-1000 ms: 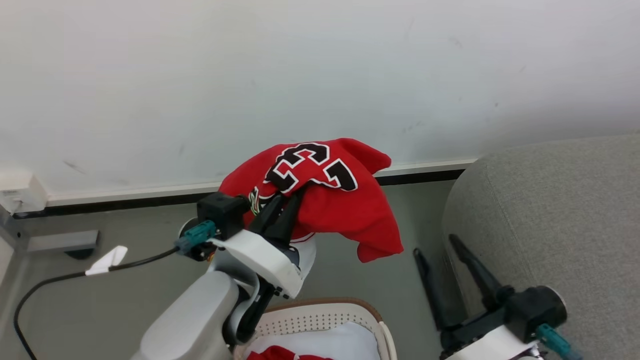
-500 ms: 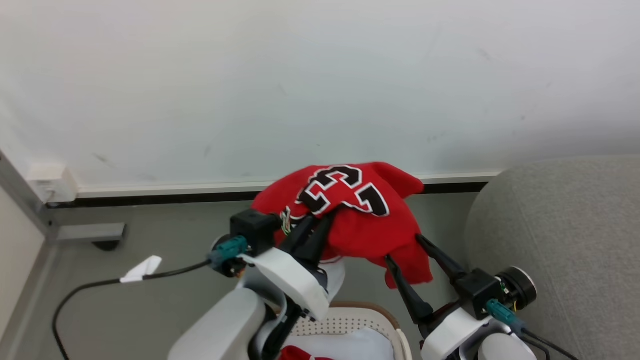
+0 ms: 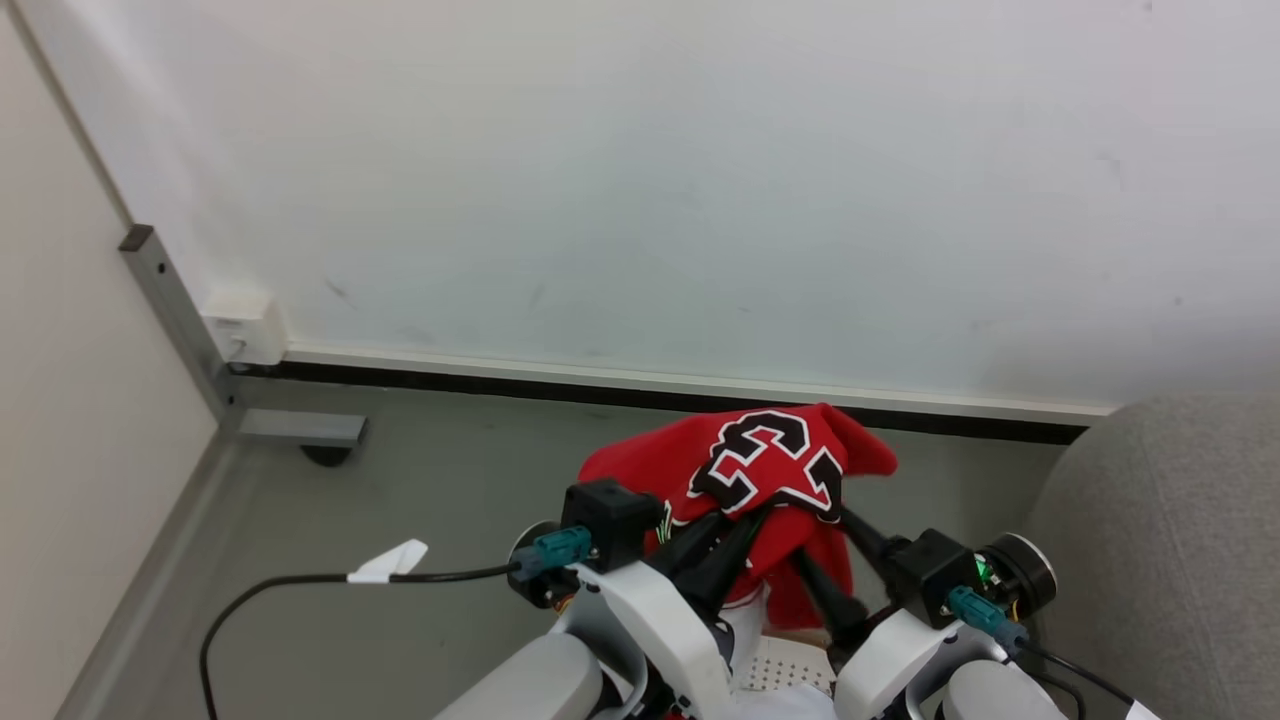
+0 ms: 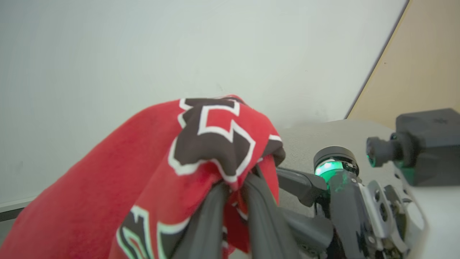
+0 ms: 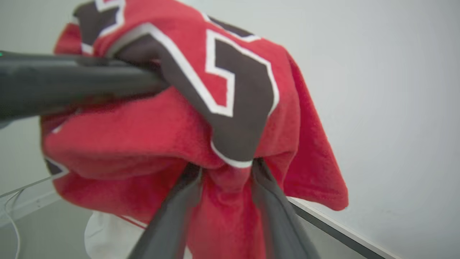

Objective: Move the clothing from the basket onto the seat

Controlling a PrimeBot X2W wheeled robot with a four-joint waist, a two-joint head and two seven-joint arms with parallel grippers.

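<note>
Pinching a fold of the red jersey (image 3: 770, 470): left gripper (image 3: 755, 520), its two dark fingers closed tight on the fabric just below the black, white-edged "23", as the left wrist view confirms (image 4: 235, 181).

Right gripper (image 3: 820, 540): fingers set apart on either side of a hanging fold at the jersey's right side (image 5: 225, 169); whether they press the cloth cannot be told.

Jersey: raised in the air, draped over both grippers, number uppermost, clear of the floor (image 3: 450, 480).

Laundry basket (image 3: 775, 670): directly below, a perforated cream patch visible between the forearms.

Grey upholstered seat (image 3: 1150, 520): right of the grippers, apart from the jersey.

Black cable (image 3: 290, 580): hanging in the air, left.
</note>
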